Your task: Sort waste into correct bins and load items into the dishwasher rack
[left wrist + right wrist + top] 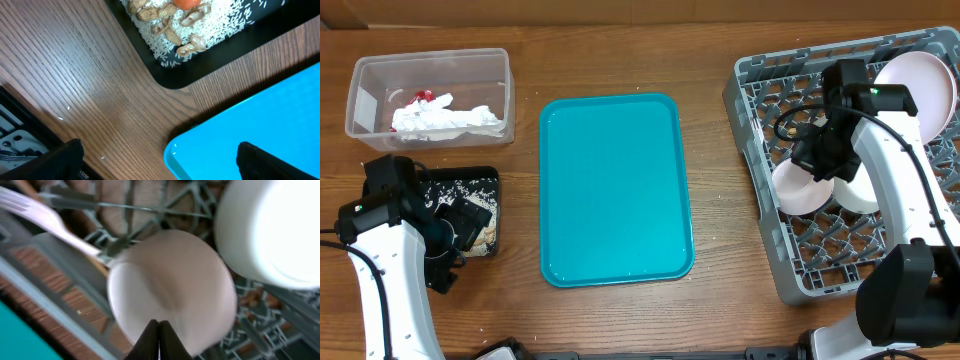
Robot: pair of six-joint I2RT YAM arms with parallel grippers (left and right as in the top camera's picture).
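From overhead, the clear tub (365, 85) sits at the far left corner of the counter (720, 320). It holds crumpled white napkins (450, 120) and a red wrapper (423, 97). Just in front of it lies the black tray (480, 178), strewn with rice scraps (455, 185), and the left pincer (460, 228) hangs over its near edge. An empty teal tray (615, 190) lies mid-counter. At the right stands the grey rack (760, 210), with the large plate (925, 90) leaning in its far corner and two small bowls (800, 190) side by side near its middle. The right pincer (817, 165) reaches down just beside them.

The left wrist view shows the left pincer (157, 167) gaping wide and holding nothing, its dark fingers (262, 162) on either side of the teal tray's corner (260, 110). Beyond that lies a corner of the black tray (170, 80), carrying rice (225, 20), peanut shells (190, 47) and the edge of an orange carrot (187, 2).

In the right wrist view, which is blurred, the right pincer (160, 335) is closed, its tips pressed together at the near edge of a small bowl (170, 285) in the rack (75, 202). Whether it pinches the rim I cannot tell. Another white dish (270, 230) sits beside the bowl, and a pale utensil (50, 220) lies across the lattice.
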